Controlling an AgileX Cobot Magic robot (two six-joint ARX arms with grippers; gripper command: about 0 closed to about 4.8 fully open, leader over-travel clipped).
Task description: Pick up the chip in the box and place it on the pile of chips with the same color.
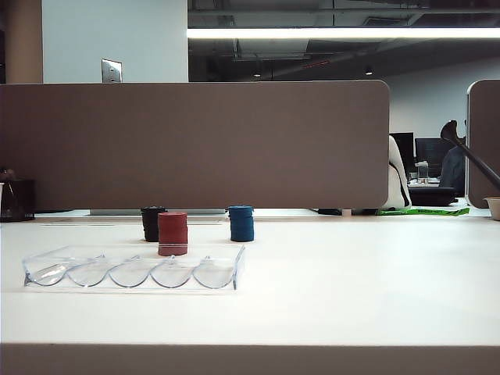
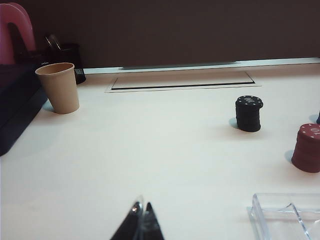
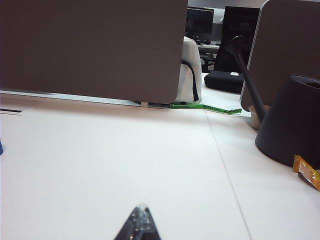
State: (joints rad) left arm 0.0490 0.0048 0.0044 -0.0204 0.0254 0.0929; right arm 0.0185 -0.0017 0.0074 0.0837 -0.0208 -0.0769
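We found the box lying lengthwise on the white table, a clear tray with five scalloped grooves. Through its clear wall we could make out no chip in any groove, so where the single black chip lay we cannot say.

Behind the box stood three short stacks: the pile of black chips farthest back on the left, the red stack just in front of it and nearest the tray, and the blue stack off to the right, apart from both.

The left gripper showed in its wrist view as two dark tips pressed together, empty — well above bare table, well short of the black pile and the red stack, with a corner of the box beside it. A paper cup stood apart from the stacks, near a dark case.

The right gripper likewise had its tips together and held nothing — it sat over open table, with a dark conical object and an orange wrapper off to one side.
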